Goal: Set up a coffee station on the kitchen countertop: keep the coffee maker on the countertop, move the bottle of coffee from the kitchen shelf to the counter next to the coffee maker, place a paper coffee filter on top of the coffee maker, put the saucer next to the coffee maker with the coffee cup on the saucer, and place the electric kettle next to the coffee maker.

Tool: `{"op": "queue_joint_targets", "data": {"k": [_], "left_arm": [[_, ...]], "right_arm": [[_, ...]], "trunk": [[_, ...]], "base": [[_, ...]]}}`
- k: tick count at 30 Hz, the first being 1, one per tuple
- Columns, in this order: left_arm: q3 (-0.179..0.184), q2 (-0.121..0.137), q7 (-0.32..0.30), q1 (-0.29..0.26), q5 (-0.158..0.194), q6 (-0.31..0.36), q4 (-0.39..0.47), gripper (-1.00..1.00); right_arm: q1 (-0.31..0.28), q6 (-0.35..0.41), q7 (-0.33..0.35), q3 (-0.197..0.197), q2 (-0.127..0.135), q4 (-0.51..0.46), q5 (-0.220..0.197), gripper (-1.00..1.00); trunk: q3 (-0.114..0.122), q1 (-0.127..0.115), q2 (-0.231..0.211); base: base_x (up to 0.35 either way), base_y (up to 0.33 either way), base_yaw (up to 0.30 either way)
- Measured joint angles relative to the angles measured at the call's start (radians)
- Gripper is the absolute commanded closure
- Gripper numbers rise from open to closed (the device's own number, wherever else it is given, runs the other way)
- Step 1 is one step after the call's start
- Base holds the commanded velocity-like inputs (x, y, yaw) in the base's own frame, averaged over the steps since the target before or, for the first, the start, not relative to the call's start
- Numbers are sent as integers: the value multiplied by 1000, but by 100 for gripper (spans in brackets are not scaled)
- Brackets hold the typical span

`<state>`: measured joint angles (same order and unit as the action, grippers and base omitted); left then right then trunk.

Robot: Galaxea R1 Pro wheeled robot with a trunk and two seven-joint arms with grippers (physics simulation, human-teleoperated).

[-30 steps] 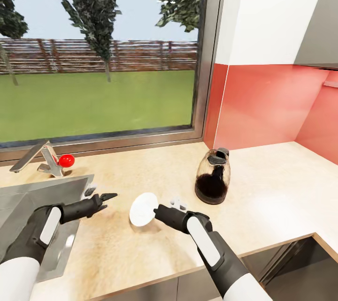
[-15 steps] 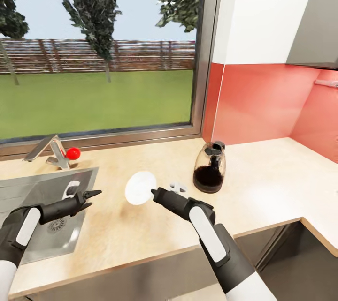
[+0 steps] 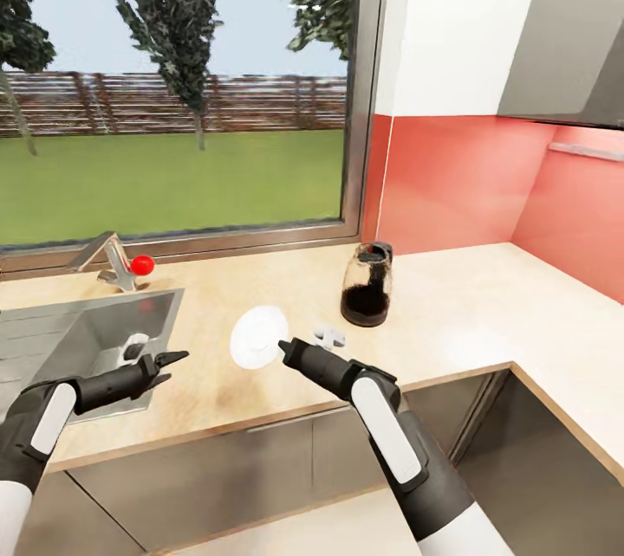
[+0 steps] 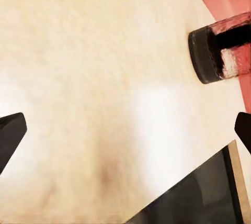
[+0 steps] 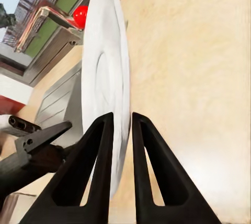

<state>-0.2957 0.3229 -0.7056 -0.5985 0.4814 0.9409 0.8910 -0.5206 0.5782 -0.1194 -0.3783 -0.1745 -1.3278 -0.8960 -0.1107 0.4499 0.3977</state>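
We see the countertop (image 3: 485, 313) running under the window, with the sink (image 3: 78, 331) inset at its left. The electric kettle (image 3: 365, 286) stands upright near the red wall. Our right gripper (image 3: 283, 351) clamps the saucer (image 3: 257, 336) by its rim, above the worktop. Our left gripper (image 3: 170, 363) hangs spread wide and empty near the sink edge.

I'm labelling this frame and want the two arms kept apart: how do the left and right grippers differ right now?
The right gripper is shut on the saucer, pinching its rim so the white plate stands on edge above the countertop; the left gripper holds nothing, its fingers spread wide. The right one reaches over the worktop, while the left hangs near the sink. Both have dark, pointed fingers.
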Motion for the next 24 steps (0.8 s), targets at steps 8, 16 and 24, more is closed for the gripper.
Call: {"op": "queue_joint_targets", "data": {"k": [8, 16, 24], "left_arm": [[8, -3, -1, 0, 1, 0, 0, -100], [8, -2, -183, 81, -11, -38, 0, -100], [3, 2, -337, 373, -30, -209, -9, -100]], "right_arm": [[0, 0, 0, 1, 0, -13, 0, 100], [0, 0, 0, 2, 0, -14, 0, 100], [0, 0, 0, 2, 0, -14, 0, 100]], "trunk": [[1, 0, 0], [6, 0, 0], [11, 0, 0]], "base": [[-285, -205, 135], [-285, -184, 265], [-285, -175, 267]]}}
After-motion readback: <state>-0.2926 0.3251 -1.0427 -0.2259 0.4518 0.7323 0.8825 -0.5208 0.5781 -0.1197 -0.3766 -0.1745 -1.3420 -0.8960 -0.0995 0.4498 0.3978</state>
